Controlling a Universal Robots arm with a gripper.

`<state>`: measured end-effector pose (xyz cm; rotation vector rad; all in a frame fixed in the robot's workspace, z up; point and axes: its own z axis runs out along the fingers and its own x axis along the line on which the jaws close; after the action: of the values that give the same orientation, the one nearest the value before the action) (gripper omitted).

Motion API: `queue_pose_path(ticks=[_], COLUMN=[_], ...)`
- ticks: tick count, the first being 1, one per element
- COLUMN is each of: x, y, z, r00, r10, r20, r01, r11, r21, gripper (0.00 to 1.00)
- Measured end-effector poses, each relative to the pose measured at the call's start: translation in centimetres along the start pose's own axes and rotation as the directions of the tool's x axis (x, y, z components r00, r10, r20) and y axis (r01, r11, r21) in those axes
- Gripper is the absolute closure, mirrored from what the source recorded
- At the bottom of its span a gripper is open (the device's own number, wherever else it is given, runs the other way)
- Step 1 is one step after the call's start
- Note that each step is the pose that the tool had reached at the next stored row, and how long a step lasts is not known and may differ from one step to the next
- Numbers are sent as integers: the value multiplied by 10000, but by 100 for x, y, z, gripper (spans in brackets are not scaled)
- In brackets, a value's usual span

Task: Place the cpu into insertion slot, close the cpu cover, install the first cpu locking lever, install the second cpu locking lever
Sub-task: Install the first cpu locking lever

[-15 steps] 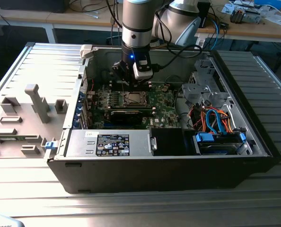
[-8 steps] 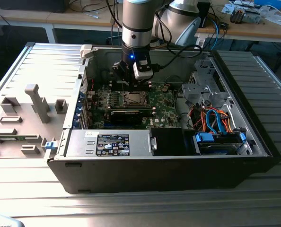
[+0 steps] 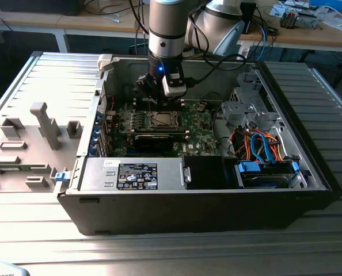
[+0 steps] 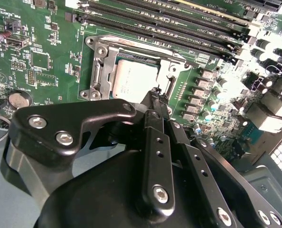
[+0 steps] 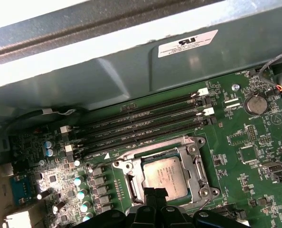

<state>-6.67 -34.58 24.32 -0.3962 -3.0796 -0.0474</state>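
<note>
Here, as you saw it in the exterior view, with clock directions taken on that picture:

- The computer case [image 3: 188,213] lay open on its side, and the green motherboard [image 3: 197,123] faced up inside it.
- The arm reached down into the case. The gripper [image 3: 162,92] hung just at 12 o'clock of the insertion slot [image 3: 152,121].
- The cpu [image 3: 162,119] sat flat in the slot with its silver-grey top showing.
- The black labelled power-supply box [image 3: 133,174] lay at 6 o'clock of the slot. The drive bay with blue and orange cables [image 3: 257,144] lay at 3 o'clock.
- A grey moulded tray [image 3: 27,144] stood outside the case at 9 o'clock.

In both wrist views you found:

- The gripper [image 4: 155,95] [image 5: 155,192] had its fingertips [image 4: 153,102] pressed together with no gap, at the edge of the insertion slot [image 5: 131,186]. Nothing was pinched between them.
- The cpu [image 4: 131,78] [image 5: 164,175] lay seated squarely in the socket.
- The cpu cover [image 4: 99,66] [image 5: 195,164] lay flat around the chip, which showed through its cut-out.
- The long black memory slots [image 4: 169,28] [image 5: 145,123] ran beside the socket, on the side away from the gripper.
- A coin cell [image 4: 20,99] [image 5: 256,104] sat on the board, well apart from the socket.
</note>
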Motion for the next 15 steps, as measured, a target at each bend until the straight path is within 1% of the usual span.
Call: queue_pose_path(ticks=[7, 15], x=[0, 0], y=[0, 0], z=[0, 0], r00=[10000, 9995], r10=[-93, -325], r20=[-2, -9], r01=[93, 325], r11=[10000, 9995], r21=[4, 13], gripper=[89, 89])
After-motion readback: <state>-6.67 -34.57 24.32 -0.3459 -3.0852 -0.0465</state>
